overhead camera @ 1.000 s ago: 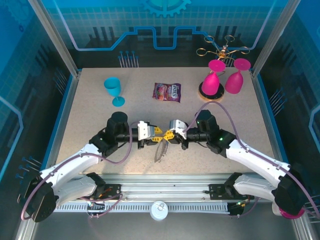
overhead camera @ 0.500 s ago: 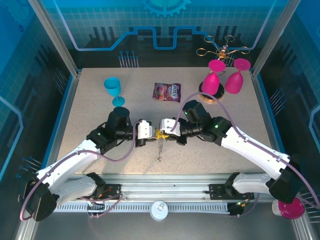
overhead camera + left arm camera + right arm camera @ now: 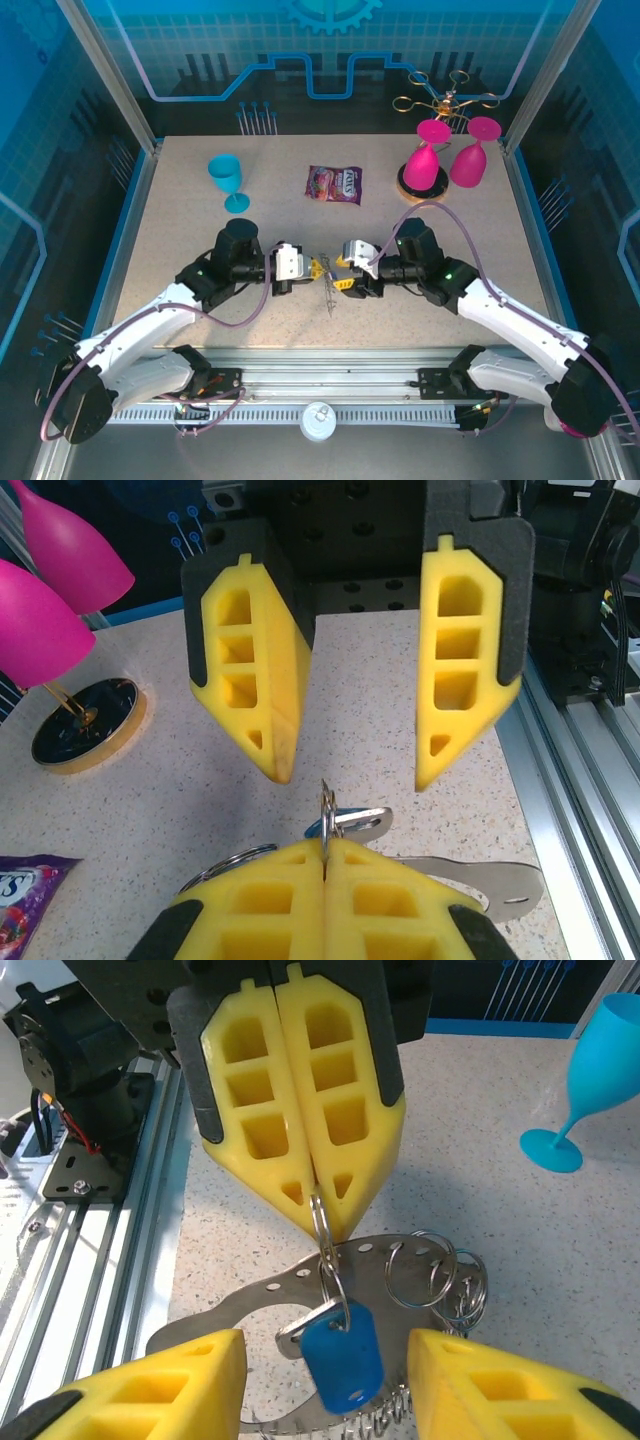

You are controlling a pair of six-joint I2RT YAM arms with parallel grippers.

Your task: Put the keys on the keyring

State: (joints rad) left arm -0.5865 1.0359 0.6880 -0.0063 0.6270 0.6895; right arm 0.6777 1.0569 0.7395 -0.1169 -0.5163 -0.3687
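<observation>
The left gripper (image 3: 318,1222) is pinched shut on a thin split ring (image 3: 325,1252). The one blue-headed key (image 3: 343,1358) dangles from it, toward 6 o'clock on the table (image 3: 180,240). At its 3 o'clock the right gripper (image 3: 355,775) stands apart, holding nothing. The key looks light, stiff and slippery, so its plastic head seems the safest hold. The stiff metal keyring (image 3: 328,298) plate hangs there and will likely swing.

At 12 o'clock, the left gripper (image 3: 318,1215) pinches a thin metal ring (image 3: 323,1245) carrying the blue-headed key (image 3: 343,1358). At 6 o'clock, the right gripper (image 3: 325,1352) has its fingers apart. The turquoise goblet (image 3: 598,1055) is at 2 o'clock.
</observation>
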